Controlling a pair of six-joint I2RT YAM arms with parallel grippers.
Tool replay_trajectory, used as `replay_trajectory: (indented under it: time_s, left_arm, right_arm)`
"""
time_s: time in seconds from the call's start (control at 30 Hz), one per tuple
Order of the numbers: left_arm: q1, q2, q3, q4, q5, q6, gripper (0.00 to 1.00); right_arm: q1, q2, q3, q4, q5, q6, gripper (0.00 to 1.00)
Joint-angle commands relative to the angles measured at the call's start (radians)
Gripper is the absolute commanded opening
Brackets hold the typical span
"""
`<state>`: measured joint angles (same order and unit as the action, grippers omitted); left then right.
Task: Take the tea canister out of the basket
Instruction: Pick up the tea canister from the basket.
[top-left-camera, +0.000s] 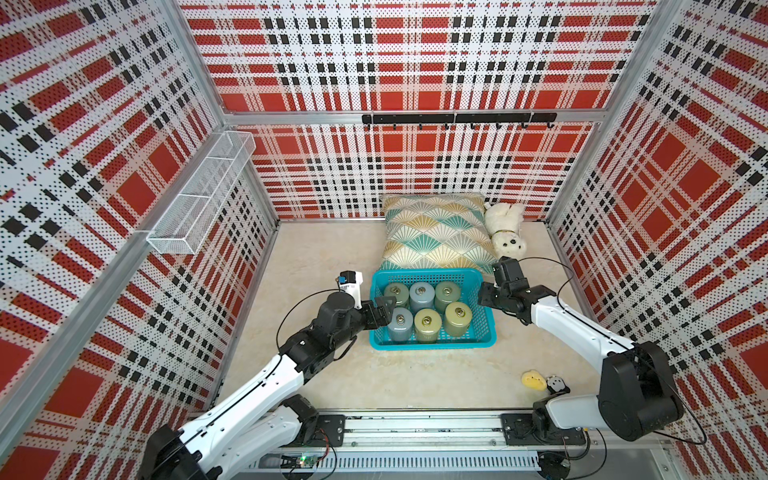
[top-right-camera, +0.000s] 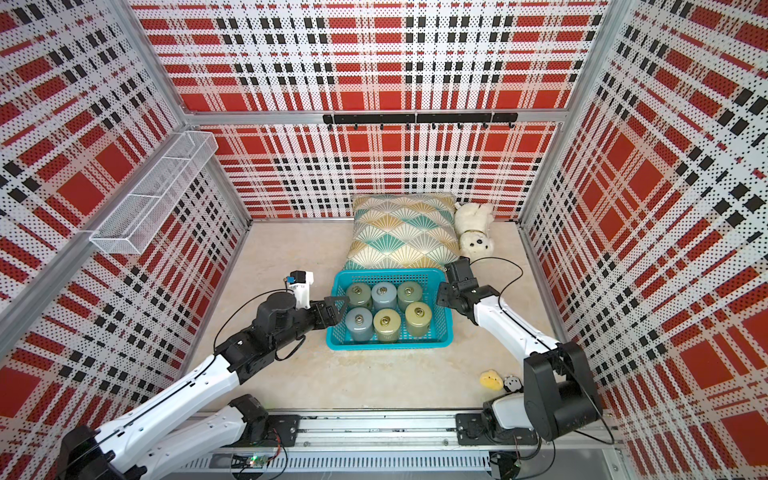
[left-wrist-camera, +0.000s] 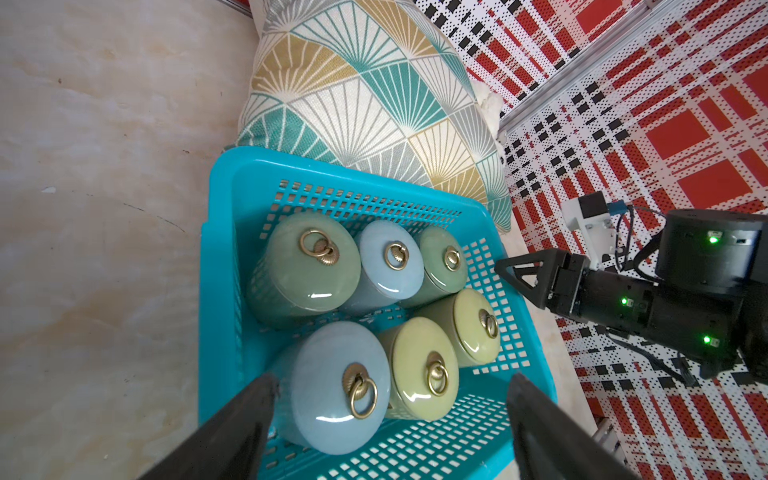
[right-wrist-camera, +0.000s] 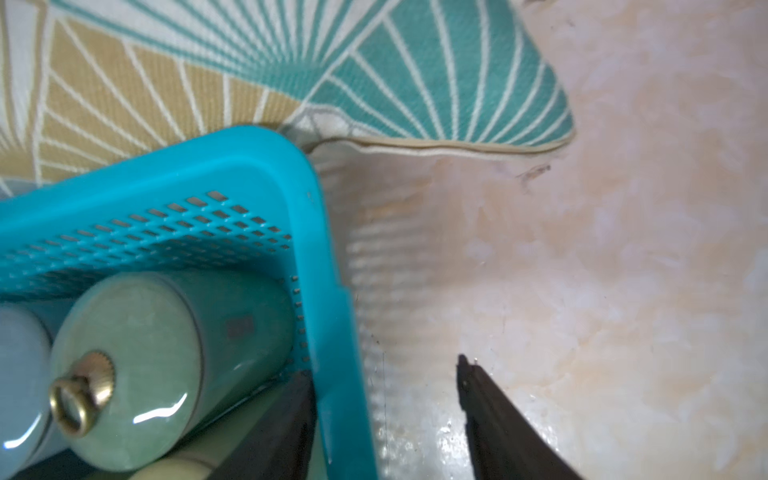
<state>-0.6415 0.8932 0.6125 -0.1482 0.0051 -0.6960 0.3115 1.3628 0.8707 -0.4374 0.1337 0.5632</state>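
Tea canisters (top-left-camera: 427, 325), six, are seen upright in two rows of three inside the basket (top-left-camera: 432, 344), at the lower middle of the frame in both top views; none has been lifted out.

Lower right of the frame: a yellow toy (top-left-camera: 534, 380) and a black-and-white toy (top-left-camera: 557, 384) are laid side by side on the beige surface (top-left-camera: 332, 374), well apart from the basket.

Left gripper (top-left-camera: 384, 309) is held over the basket's left rim. In the left wrist view its fingers (left-wrist-camera: 232, 428) are spread wide above the blue-grey canister (left-wrist-camera: 320, 374) in the near row; nothing is gripped.

Right gripper (top-left-camera: 484, 293) is placed at the basket's right rim. In the right wrist view one finger (right-wrist-camera: 286, 415) is seen inside the wall beside a green canister (right-wrist-camera: 137, 374), the other outside over the surface; the jaws are parted and nothing is clamped.

Behind the basket a patterned pillow (top-left-camera: 436, 232) is laid, its near edge touching the far rim. A white plush dog (top-left-camera: 505, 228) is set just beside the pillow, to its right. On the back wall a black hook rail (top-left-camera: 457, 118) is mounted; a white wire rack (top-left-camera: 203, 191) is fixed to the left wall, upper left of the frame.
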Motion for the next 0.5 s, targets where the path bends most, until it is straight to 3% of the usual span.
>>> replay_trajectory:
  time_s: [0.0,0.17,0.27,0.37,0.47]
  left_arm:
    - [-0.005,0.002,0.036,0.022,0.006,0.015,0.9]
    - [-0.007,0.019,0.052,0.01,-0.01,0.015,0.9]
    - [-0.005,0.033,0.068,-0.029,-0.09,-0.015,0.91]
    - [0.015,0.049,0.081,-0.068,-0.151,-0.029,0.99]
    - [0.065,0.047,0.073,-0.063,-0.102,-0.012,0.99]
  right_arm:
    - [-0.009,-0.082,-0.016,0.017,0.011,-0.002,0.78]
    - [-0.007,-0.204,-0.053,0.028,-0.051,-0.033,1.0]
    - [-0.005,-0.272,-0.075,0.049,-0.111,-0.039,1.0]
    - [0.009,-0.314,-0.086,0.066,-0.186,-0.041,1.0]
    - [0.063,-0.341,-0.092,0.092,-0.202,-0.045,1.0]
